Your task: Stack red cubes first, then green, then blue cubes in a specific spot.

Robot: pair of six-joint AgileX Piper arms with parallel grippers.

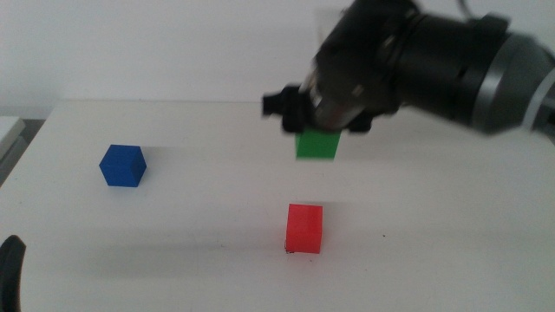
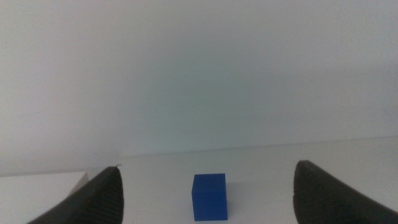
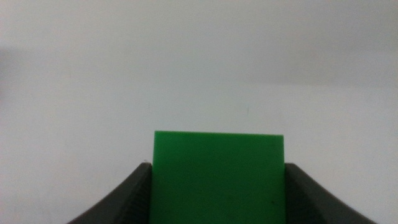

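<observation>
Left gripper (image 2: 205, 193) wide open nr blue cube (image 1: 121, 165), right gripper (image 1: 319, 130) clamping green cube (image 1: 316, 145) above red cube (image 1: 304, 228)

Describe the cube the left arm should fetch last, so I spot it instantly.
On the white table, look to the left side, far from the right pincer holding the green cube. The blue cube sits alone there, unlike the red cube near the middle front.

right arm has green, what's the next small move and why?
Probably carry the green cube toward the camera until it hangs over the red cube, then lower. The right gripper holds it clear of the table, and red's top is bare. The left gripper waits, open, facing the blue cube.
</observation>
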